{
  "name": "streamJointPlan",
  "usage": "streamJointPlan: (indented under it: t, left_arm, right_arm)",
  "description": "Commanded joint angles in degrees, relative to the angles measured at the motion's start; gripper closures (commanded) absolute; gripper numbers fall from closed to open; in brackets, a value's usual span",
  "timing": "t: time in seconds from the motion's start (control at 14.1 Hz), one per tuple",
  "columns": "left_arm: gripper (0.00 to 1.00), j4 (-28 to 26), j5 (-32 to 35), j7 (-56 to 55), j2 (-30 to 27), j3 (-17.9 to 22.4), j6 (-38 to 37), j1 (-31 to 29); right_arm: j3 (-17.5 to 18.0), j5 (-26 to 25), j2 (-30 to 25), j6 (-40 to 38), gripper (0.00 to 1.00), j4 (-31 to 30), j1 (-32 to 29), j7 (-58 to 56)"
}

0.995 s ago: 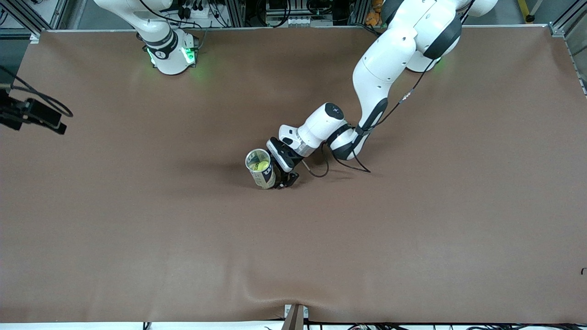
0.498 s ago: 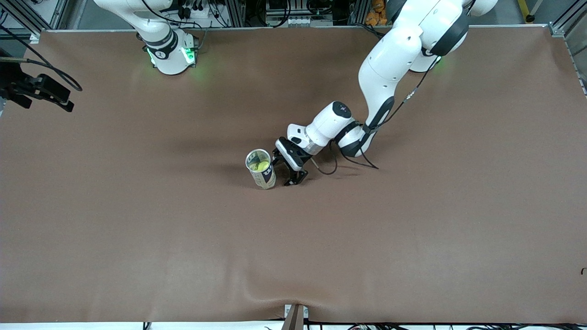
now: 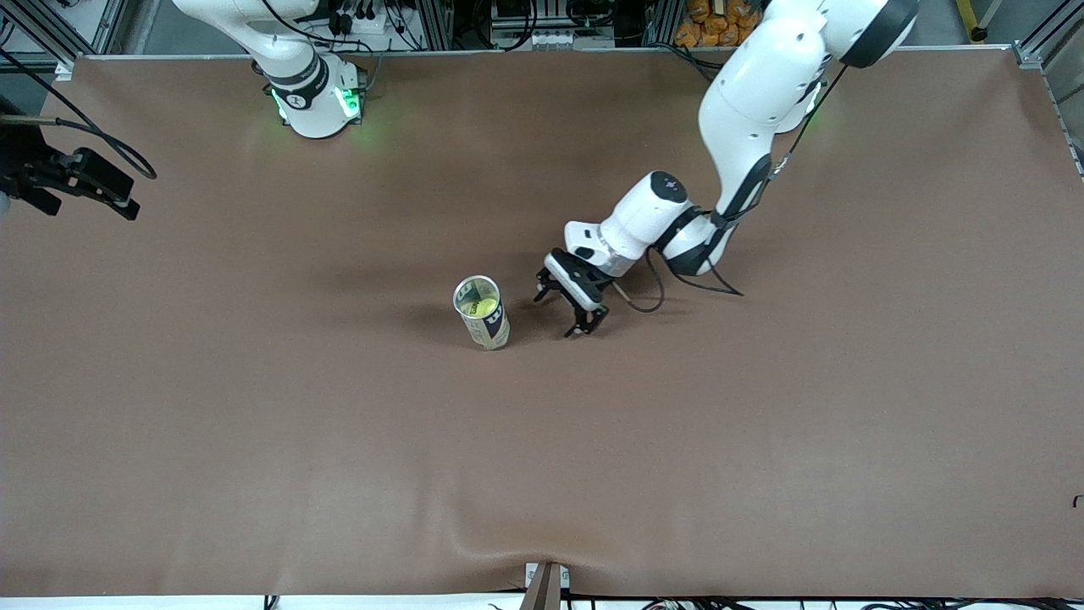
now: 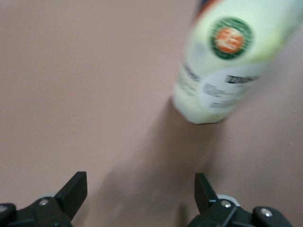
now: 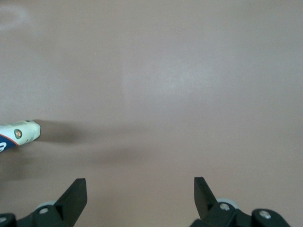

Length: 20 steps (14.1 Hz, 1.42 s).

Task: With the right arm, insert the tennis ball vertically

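The tennis ball (image 3: 480, 308) sits inside a clear can (image 3: 483, 313) that stands upright near the middle of the brown table (image 3: 254, 424), its open mouth facing up. Just beside the can, toward the left arm's end of the table, the left gripper (image 3: 562, 314) hangs low over the table with its fingers (image 4: 73, 191) spread wide, holding nothing and clear of the can. The right gripper (image 5: 139, 189) waits up at the right arm's end of the table, fingers (image 5: 75, 191) wide apart and empty; its wrist view catches the can's base (image 5: 21, 134) far off.
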<state>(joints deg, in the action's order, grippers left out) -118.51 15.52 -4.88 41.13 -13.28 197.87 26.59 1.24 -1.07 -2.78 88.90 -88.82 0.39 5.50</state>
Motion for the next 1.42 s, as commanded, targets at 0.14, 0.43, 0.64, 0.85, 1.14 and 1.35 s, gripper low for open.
streamJointPlan:
  t: [0.14, 0.43, 0.64, 0.85, 1.14, 1.35]
  left_arm:
    - [0.00, -3.66, -0.58, -4.77, -11.94, -1.22, -15.38, -5.83]
    - [0.00, -2.09, -0.84, -5.13, -13.97, -1.22, -22.41, -12.68]
    - [0.00, 5.72, -1.19, -5.13, -13.62, -1.22, -35.75, -15.86]
    - [0.00, 11.71, -1.72, -4.78, -13.88, -1.31, -45.44, -20.16]
    - [0.00, 24.52, -1.81, -4.00, -14.14, -1.05, -61.14, -22.36]
    - [0.00, 35.78, -1.89, -2.67, -15.02, -1.13, -77.68, -24.56]
  right_arm:
    - [-0.10, -0.16, 1.20, -0.13, 0.00, 1.90, -0.12, -0.58]
    - [-0.01, -0.08, 1.20, 0.05, 0.00, 1.90, 0.40, -0.49]
    - [-0.01, 0.10, 1.20, 0.05, 0.00, 1.90, 0.32, -0.49]
    - [-0.01, 0.10, 1.20, -0.04, 0.00, 1.90, 0.32, -0.49]
    - [-0.01, 0.10, 1.20, -0.13, 0.00, 1.90, 0.32, -0.49]
    - [-0.01, 0.10, 1.20, -0.22, 0.00, 1.90, 0.32, -0.49]
